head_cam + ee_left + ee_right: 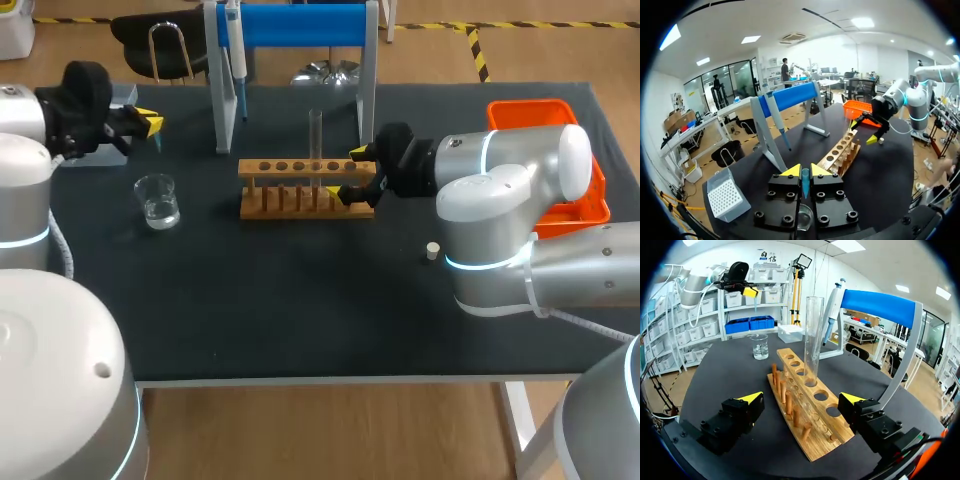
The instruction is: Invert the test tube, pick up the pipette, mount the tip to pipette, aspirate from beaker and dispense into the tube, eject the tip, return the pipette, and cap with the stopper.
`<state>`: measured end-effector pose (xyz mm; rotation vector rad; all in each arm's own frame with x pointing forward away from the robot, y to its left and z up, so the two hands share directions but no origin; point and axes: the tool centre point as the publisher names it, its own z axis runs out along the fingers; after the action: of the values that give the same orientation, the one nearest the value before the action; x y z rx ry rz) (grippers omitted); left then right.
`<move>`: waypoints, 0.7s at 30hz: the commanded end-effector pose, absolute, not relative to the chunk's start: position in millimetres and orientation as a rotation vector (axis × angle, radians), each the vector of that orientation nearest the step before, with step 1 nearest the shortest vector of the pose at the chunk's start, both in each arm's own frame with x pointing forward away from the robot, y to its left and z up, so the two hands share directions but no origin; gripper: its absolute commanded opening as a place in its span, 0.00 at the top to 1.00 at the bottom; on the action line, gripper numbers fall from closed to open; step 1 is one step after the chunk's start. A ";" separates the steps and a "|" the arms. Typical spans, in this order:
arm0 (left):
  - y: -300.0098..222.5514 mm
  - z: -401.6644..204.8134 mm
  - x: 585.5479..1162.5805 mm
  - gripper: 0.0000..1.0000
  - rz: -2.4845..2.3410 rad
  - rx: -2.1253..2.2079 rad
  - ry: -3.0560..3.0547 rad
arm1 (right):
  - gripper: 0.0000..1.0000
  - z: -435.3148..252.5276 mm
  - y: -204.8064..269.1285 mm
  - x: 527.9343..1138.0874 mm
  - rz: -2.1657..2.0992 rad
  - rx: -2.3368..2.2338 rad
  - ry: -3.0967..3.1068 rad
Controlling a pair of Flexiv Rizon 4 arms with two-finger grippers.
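While the test tube (813,335) is standing upright in one of the middle holes of the wooden rack (812,412), the right claw (347,171) is hovering at the rack's right end. Its yellow-tipped fingers are spreading wide, one on each side of the rack, pinching nothing and apart from the tube. The pipette (237,50) is hanging nose-down from the blue-topped stand (300,25) behind the rack. The glass beaker (157,200), holding a little clear liquid, is sitting on the dark surface (300,300) to the left of the rack. The left claw (152,125) is hanging over the surface's far left part, behind the beaker, its fingers pressing together on a small teal pipette tip (805,181) that is sticking out between them. The tip box (726,196) is lying near that claw, by the surface's left edge. The small pale stopper (432,250) is lying on the surface to the right of the rack and nearer the front, close beside the right arm (510,190). An orange tray (525,108) is sitting at the far right edge, partly hidden by that arm.
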<state>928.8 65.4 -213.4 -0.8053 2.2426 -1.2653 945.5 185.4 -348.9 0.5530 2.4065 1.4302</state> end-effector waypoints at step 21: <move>-57.2 -185.2 831.7 1.00 -1.296 -0.722 2.479 | 0.00 -349.3 185.4 944.9 1.431 0.554 2.404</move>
<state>846.0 -39.5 -189.3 -0.7011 2.4633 -1.3480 945.5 185.5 -348.9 0.5528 2.4066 1.4302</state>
